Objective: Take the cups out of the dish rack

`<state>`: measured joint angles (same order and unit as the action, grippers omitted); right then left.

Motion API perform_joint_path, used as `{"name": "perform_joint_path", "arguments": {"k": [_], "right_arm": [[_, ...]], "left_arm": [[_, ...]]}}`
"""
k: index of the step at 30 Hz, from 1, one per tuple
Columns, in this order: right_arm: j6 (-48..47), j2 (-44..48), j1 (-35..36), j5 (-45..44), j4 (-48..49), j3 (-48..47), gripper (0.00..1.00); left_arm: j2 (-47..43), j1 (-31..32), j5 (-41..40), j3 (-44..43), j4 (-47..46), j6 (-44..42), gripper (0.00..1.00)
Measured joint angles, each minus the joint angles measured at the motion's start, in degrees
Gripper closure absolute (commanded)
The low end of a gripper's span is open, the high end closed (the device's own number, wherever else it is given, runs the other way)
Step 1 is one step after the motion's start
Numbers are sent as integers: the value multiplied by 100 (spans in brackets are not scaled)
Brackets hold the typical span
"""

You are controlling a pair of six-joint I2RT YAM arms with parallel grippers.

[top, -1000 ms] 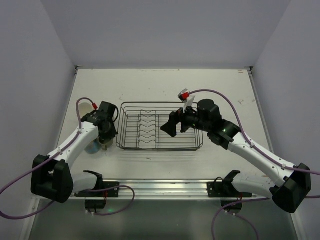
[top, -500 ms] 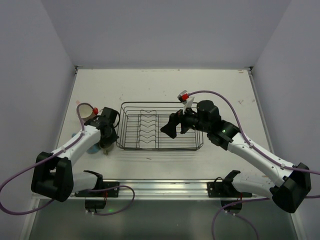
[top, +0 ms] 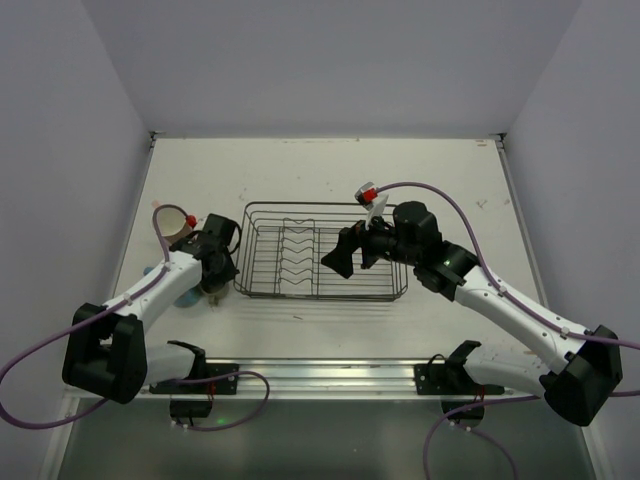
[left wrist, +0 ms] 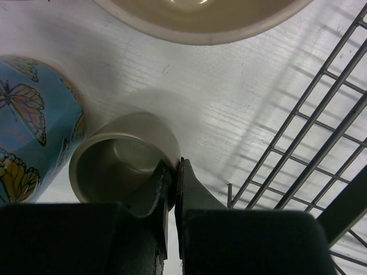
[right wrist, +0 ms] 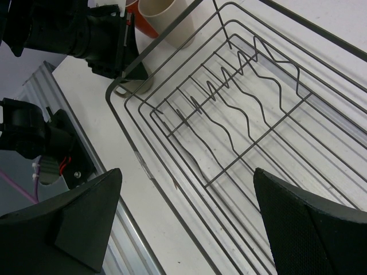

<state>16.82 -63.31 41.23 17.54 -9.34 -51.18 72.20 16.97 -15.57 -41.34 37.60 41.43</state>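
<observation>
The black wire dish rack (top: 320,297) stands mid-table and holds no cup; it also shows in the right wrist view (right wrist: 166,35) and the left wrist view (left wrist: 321,103). My left gripper (left wrist: 174,172) is shut on the rim of the olive-grey mug (left wrist: 114,166), upright and low at the table just left of the rack. In the top view this gripper (top: 212,288) hides the mug. The light blue butterfly mug (left wrist: 28,132) stands right beside it. The beige mug (top: 175,222) stands behind. An orange mug (right wrist: 143,23) is next to the beige one. My right gripper (top: 345,255) hangs open and empty over the rack.
The side walls of the enclosure close in on the left and right of the table. An aluminium rail (top: 310,375) runs along the near edge between the arm bases. The pink mug is out of view.
My left arm has moved down a little with the olive-grey mug, bringing it down beside the blue mug. The right arm has barely moved.
</observation>
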Motion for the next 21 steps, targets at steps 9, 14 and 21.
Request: {"name": "perform_joint_path", "arguments": {"k": [9, 14, 21], "right_arm": [[2, -4, -2, 15, 2, 0, 1], [2, -7, -2, 20, 13, 0, 1], [4, -7, -2, 31, 31, 2, 1]], "left_arm": [[24, 33, -57, 0, -33, 85, 90], [15, 48, -109, -2, -20, 155, 81], [-7, 90, -190, -2, 28, 256, 76]]}}
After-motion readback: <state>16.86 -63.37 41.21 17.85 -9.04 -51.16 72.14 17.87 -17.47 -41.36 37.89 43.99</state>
